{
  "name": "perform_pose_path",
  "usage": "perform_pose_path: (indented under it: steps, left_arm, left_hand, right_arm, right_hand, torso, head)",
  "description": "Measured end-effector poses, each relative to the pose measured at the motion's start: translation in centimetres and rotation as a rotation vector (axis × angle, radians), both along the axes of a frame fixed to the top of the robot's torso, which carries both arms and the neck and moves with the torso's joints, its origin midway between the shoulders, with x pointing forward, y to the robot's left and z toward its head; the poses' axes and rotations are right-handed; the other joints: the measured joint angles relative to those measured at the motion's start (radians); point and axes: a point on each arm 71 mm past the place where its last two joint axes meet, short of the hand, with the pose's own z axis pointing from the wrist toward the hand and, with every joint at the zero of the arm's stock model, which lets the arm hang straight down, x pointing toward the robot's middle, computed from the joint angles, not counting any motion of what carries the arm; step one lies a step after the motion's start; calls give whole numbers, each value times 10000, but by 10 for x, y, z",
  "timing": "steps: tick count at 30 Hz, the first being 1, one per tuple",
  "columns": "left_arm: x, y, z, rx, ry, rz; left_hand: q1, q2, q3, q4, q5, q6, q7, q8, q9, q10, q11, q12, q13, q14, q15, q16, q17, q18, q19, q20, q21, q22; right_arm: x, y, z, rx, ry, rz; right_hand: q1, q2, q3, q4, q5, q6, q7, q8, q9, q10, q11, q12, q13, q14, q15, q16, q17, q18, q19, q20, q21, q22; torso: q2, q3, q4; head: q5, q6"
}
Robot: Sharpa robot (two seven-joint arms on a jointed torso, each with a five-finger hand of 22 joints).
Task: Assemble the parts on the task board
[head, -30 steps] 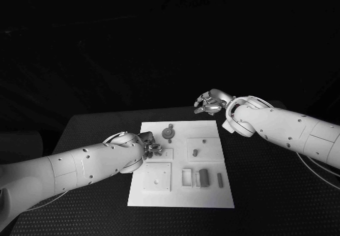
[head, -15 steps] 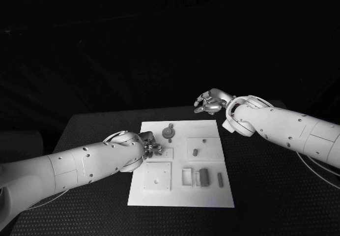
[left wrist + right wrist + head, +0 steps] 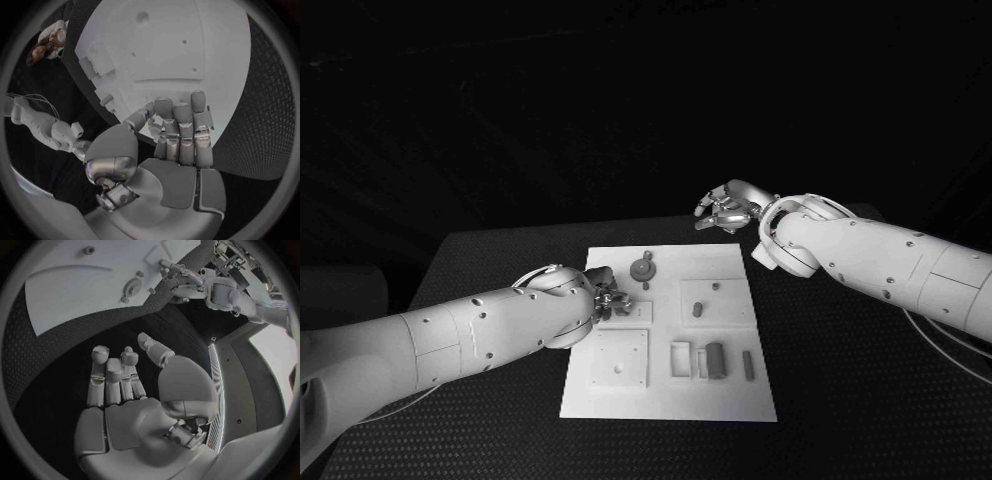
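Observation:
The white task board (image 3: 668, 400) lies in the middle of the table. On it are a round grey part (image 3: 642, 268), small pieces (image 3: 715, 287) on a raised square, and a dark bar (image 3: 714, 360) in a slot near the front. My left hand (image 3: 602, 298) hovers low over the board's left side, fingers (image 3: 181, 131) curled and thumb closed against them, with nothing visible in them. My right hand (image 3: 726, 210) hangs beyond the board's far edge, over the table. Its fingers (image 3: 112, 377) are loosely curled and the palm is empty.
A thin grey bar (image 3: 747, 365) lies near the board's right edge, and a square plate (image 3: 619, 360) sits at the front left. Black table (image 3: 848, 400) surrounds the board. In the right wrist view, the round part (image 3: 131, 288) lies beside my left hand (image 3: 172, 270).

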Motion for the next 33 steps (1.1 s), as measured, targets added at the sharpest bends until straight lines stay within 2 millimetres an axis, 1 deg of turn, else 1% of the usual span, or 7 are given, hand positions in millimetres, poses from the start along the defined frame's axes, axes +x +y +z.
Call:
perform_pose_path:
  steps: [3, 6, 8, 12, 20, 25, 33]
  left_arm:
    - [1, -1, 0, 82, -15, -58]
    - [1, -2, 0, 150, -21, -102]
    - [1, -3, 0, 194, -24, -129]
    - [2, -4, 1, 270, -29, -163]
    - [2, -6, 1, 367, -26, -206]
    - [3, -7, 1, 429, -27, -222]
    - [3, -8, 1, 549, -84, -297]
  left_hand:
    - [0, 0, -8, 7, 6, 32, -24, -14, 21, 1, -1, 0, 0, 1, 1, 10, -19, -1, 0, 0, 0, 4]
    - [0, 0, -19, 9, 331, 41, -28, -21, 31, 1, -2, 70, 0, 3, 3, 115, -90, -1, 0, 0, 0, 3]
    - [0, 0, -33, 6, 400, 43, -29, -35, 182, 2, -2, 71, 0, -4, -5, 115, -101, 0, 0, 0, 0, 3]
    - [0, 0, -42, 13, 466, 77, -29, -36, 182, 2, -2, 116, 0, -21, -21, 183, -135, -1, 0, 1, 0, 3]
    - [0, 0, -47, 17, 511, 109, -28, -28, 183, 3, -3, 177, 0, -20, -21, 247, -176, -1, 41, -40, 0, 1]
    - [0, 0, -74, 17, 511, 111, -27, -22, 604, 3, -3, 177, 1, -20, -21, 269, -195, -1, 41, -40, 6, 0]
    - [0, 0, -84, 31, 505, 122, -17, 11, 622, 8, -8, 272, 4, -19, -20, 362, -243, -1, 40, -40, 40, -1]
  right_arm:
    - [0, 0, 0, 1, 1, 3]
    - [0, 1, 0, 3, 2, 10]
    - [0, 1, 0, 5, 3, 15]
    - [0, 1, 0, 4, 4, 14]
    - [0, 1, 0, 2, 9, 12]
    - [0, 0, 0, 1, 12, 13]
    - [0, 0, 0, -1, 17, 10]
  right_hand:
    - [0, 0, 0, 0, 0, 0, 0, 0, 2, 0, 0, 0, 0, 1, 0, 0, 0, 0, 0, 0, 0, 0]
    - [0, 0, 0, 0, 0, 0, 0, 0, 9, 0, 0, 0, 0, 1, 1, 0, 0, 0, 0, 0, 0, 0]
    - [0, 0, 0, 0, 0, 0, 0, 0, 9, 0, 0, 0, 0, 1, 1, 0, 0, 0, 0, 0, 0, 0]
    - [0, 0, 0, 0, 0, 0, 0, 0, 8, 0, 0, 0, 0, 2, 2, 0, 0, 1, 0, 0, 0, 0]
    - [0, 0, 0, 0, 0, 0, 0, 1, 7, 0, 0, 0, 1, -25, -21, 0, 0, 0, 0, 0, 0, 0]
    - [0, 0, 0, 0, 0, 0, 0, 1, 6, 0, 0, 0, 1, -25, -20, 0, 0, 0, 0, 0, 0, 0]
    - [0, 0, 0, 0, 0, 0, 0, 1, 16, 0, 0, 0, 1, -25, -19, 0, 0, 0, 0, 0, 0, 0]
  torso:
    - [0, -1, 0]
    - [0, -1, -1]
    - [0, -1, -1]
    - [0, 0, -1]
    - [0, -1, -1]
    - [0, -1, -1]
    - [-1, -1, -1]
  head:
    - [10, -9]
    - [13, -12]
    - [16, -15]
    - [17, -16]
    - [0, -7]
    - [-2, -3]
    - [2, 13]
